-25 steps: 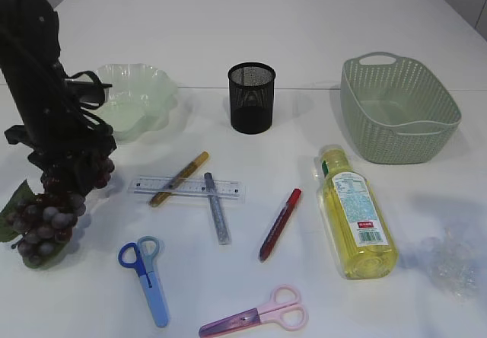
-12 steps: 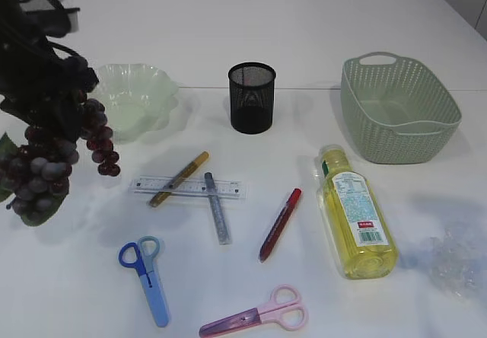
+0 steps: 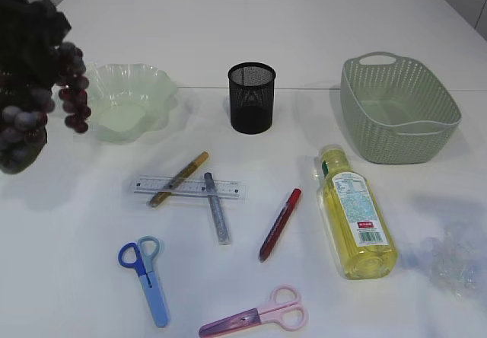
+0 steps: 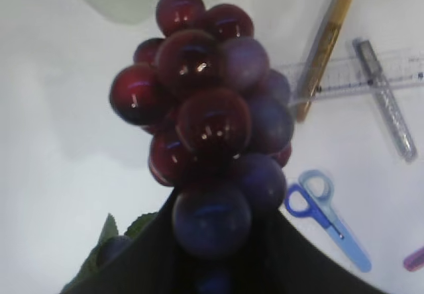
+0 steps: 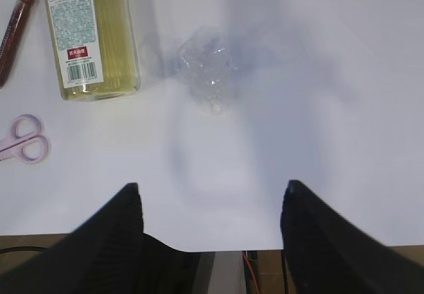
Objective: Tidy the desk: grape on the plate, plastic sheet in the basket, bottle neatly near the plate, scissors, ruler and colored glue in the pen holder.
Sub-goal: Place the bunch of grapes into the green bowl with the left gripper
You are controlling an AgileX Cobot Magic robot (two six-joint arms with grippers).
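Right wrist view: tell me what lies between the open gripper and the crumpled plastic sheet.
Nothing. In the right wrist view, only bare white table separates the right gripper from the plastic sheet; the bottle lies off to the side.

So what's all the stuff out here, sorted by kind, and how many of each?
Scissors: 2, blue and pink
Glue pens: 3, gold, silver, red
Ruler: 1
Bottle: 1
Grape bunch: 1
Plastic sheet: 1
Plate: 1
Pen holder: 1
Basket: 1
Total: 12
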